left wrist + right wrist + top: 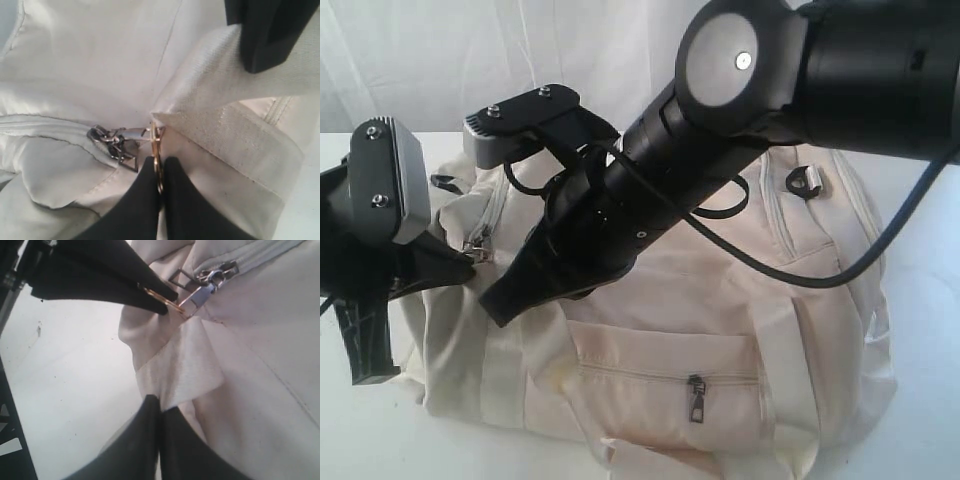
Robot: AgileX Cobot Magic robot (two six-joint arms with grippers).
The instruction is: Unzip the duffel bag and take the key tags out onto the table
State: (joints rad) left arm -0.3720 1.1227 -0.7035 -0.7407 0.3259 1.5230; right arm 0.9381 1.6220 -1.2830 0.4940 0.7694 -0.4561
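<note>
The cream duffel bag (pixel 720 300) lies on the white table (pixel 925 330). Its main zipper pull (pixel 112 140) sits at the bag's left end, and the zip looks closed along the part I see. My left gripper (pixel 159 164) is shut on a gold ring (pixel 156 142) linked to that pull. It shows in the exterior view as the left gripper (pixel 468 262). My right gripper (pixel 160 407) reaches across and is shut on the pale webbing strap (pixel 182 367) just beside the ring. It shows too as the right gripper (pixel 495 305). The key tags are hidden.
A zippered front pocket with a dark pull (pixel 696 396) faces the front. A black strap clip (pixel 804 180) sits on the bag's top right. The right arm (pixel 740 90) and its cable (pixel 790 270) cross above the bag. A white curtain hangs behind.
</note>
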